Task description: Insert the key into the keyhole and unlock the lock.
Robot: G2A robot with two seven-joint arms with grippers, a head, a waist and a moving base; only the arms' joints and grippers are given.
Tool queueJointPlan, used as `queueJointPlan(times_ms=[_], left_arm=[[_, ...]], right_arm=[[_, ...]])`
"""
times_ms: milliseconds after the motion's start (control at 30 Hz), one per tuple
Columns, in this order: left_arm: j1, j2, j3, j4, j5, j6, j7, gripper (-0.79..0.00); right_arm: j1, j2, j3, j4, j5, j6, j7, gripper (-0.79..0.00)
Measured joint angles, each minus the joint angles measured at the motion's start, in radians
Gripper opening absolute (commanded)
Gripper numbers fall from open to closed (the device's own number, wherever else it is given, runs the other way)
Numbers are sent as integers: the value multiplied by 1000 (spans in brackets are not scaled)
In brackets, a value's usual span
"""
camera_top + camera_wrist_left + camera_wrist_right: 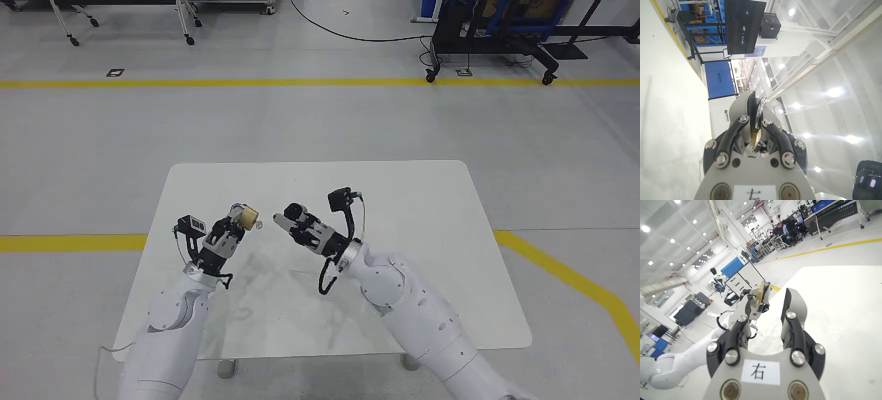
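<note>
The left hand (232, 222) is positioned over the left-centre area of the white surface (420, 200), raised clear of it. It is pressed together on the lock (244, 214), a small padlock with a brass body. In the left wrist view, the left hand (759, 106) grips the lock (755, 137) between its two fingers (751, 103). The brass body sticks out of the grip near the fingertips, on the side towards the right hand. The silver shackle (760, 109) extends along the black finger pad. The right hand (287, 218) is positioned just beside the left hand, facing it. The two hands are near each other but apart. In the right wrist view, the right hand (770, 306) is spread, with nothing between its fingers (791, 302). The surface (829, 294) shows through the gap between them. The same view shows the left hand (757, 300) farther off, directly ahead of the right hand. There the lock (759, 292) is presented edge-on, its narrow brass side turned towards the right hand. The lock touches neither the surface nor the right hand. Which end of the lock carries the keyhole cannot be determined.
</note>
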Motion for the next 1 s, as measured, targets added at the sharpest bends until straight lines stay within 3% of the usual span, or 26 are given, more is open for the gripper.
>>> queueJointPlan(times_ms=[267, 567, 667, 867, 1000], left_arm=[[3, 0, 11, -3, 23, -20, 12, -785], [1, 1, 12, -2, 39, -32, 20, -785], [0, 2, 12, -1, 50, -40, 22, -785], [-1, 3, 17, 1, 61, -52, 19, -785], [-1, 3, 19, 2, 68, -58, 22, -785]], right_arm=[[38, -19, -45, 77, 137, -70, 33, -465], [54, -28, -60, 112, 190, -92, 53, -493], [57, -31, -65, 122, 208, -98, 61, -573], [60, -36, -74, 134, 239, -100, 74, -631], [65, -39, -78, 146, 258, -101, 80, -720]])
